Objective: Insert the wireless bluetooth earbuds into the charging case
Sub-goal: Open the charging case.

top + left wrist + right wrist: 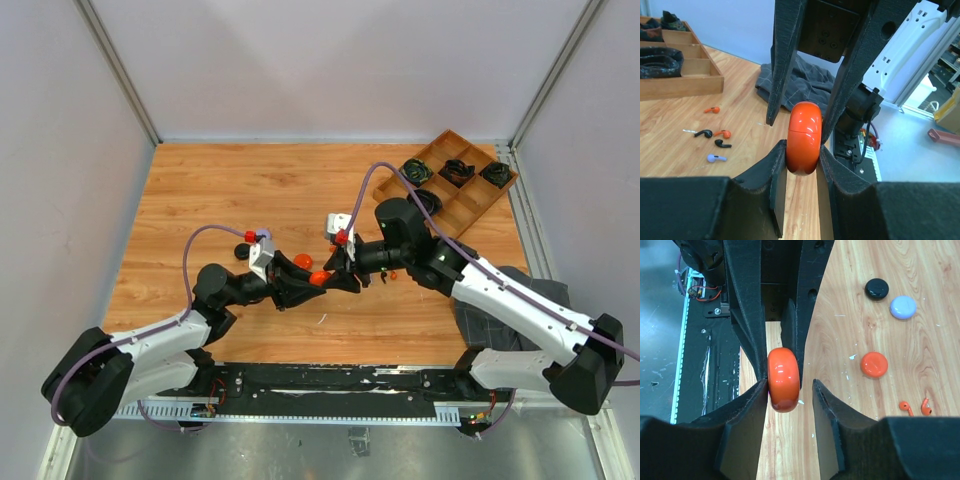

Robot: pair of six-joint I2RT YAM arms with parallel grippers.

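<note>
**Orange case caught between two grippers at mid-table**

The orange case (pixel 804 134) is shown clamped on its flat faces by the left gripper (pixel 801 146), over the middle of the table (pixel 200 200) and toward its near edge. The right gripper (pixel 789 383) is set around the same case from the opposite side with its jaws slack. One finger is pressed to the case and a gap is seen at the other. A seam is seen across the case's rim, and the lid appears shut. The buds (pixel 722 145), black, orange and lilac, are seen loose on the table's right half, between the grippers and the tray (pixel 462 208) at the far right corner. None is held.

The step is judged to be a regrip or a lid opening, not an insertion. The left hold is best placed below the seam, so that the lid is left free. The right jaws should be closed on the lid part only and the pull eased, since a smooth, rounded shell can be squeezed out sideways. The case should be turned mouth-up before any bud is fetched.
</note>
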